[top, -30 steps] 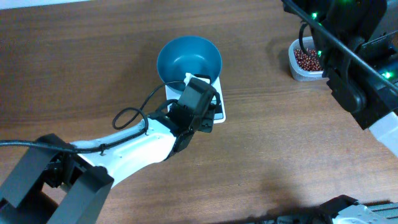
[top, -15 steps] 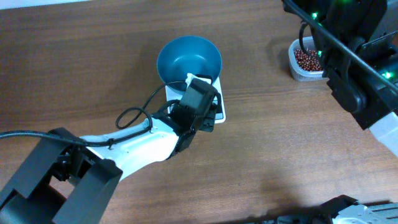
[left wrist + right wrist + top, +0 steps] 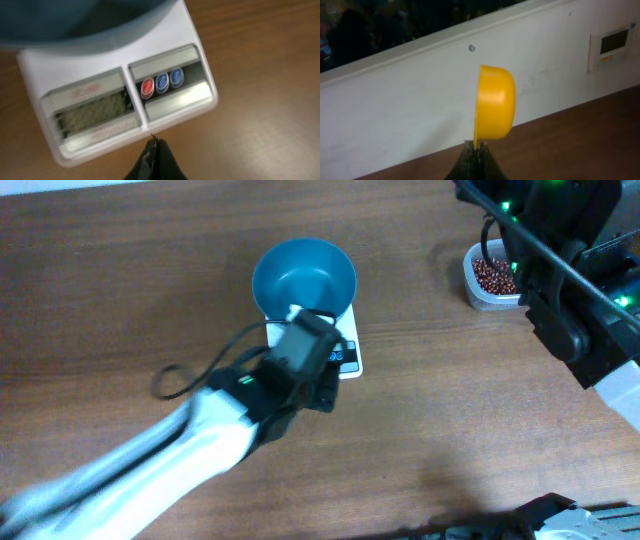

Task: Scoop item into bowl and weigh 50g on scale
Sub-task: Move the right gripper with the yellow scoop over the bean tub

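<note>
The teal-blue bowl [image 3: 304, 276] stands empty on the white scale [image 3: 349, 358]. In the left wrist view the scale [image 3: 120, 95] shows its grey display and red and blue buttons, with the bowl's rim [image 3: 75, 22] at the top. My left gripper [image 3: 156, 146] is shut and empty, just off the scale's front edge. My right gripper [image 3: 476, 146] is shut on the handle of a yellow scoop [image 3: 494, 102], held up in the air on its side. The red-brown beans [image 3: 492, 274] lie in a clear tub [image 3: 480, 297] at the far right.
The right arm's black body [image 3: 570, 270] hangs over the table's right side, partly covering the tub. A white wall [image 3: 420, 110] stands behind the table.
My left arm has pulled back slightly towards the lower left, uncovering a little more of the scale's front part. The right arm has not moved.
</note>
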Robot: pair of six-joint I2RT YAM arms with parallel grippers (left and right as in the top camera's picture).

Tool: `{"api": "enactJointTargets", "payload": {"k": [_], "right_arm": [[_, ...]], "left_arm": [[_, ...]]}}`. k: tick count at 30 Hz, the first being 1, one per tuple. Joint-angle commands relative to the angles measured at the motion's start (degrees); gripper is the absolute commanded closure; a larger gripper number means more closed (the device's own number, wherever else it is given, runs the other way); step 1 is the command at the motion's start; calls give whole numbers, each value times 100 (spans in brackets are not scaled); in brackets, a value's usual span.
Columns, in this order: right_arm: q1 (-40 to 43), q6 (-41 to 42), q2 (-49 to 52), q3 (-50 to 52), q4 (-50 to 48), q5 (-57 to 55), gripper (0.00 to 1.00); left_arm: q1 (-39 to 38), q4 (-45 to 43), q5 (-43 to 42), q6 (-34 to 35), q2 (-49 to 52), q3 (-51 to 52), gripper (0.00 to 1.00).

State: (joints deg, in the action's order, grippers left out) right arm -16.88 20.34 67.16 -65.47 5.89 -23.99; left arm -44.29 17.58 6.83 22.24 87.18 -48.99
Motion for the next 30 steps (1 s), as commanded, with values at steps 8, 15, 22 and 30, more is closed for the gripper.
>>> {"api": "enactJointTargets", "payload": {"k": [8,15,22,30], "right_arm": [[20,-63,-90,-85,-13,46,96],[20,-61,-72,-85,2,46,96],[17,-61,76,-85,61,48,96],[9,-61,116,-85,380,46,96]], "left_arm": [[-17,2870,173,-643,-2828,-7,1],[964,3193,-1180,-2653,-2828,-164,1],[2046,4308,-1097,-4513,-2507,-1563,1],[2046,4448,-1659,-5257,-1414,-1692,1]]}}
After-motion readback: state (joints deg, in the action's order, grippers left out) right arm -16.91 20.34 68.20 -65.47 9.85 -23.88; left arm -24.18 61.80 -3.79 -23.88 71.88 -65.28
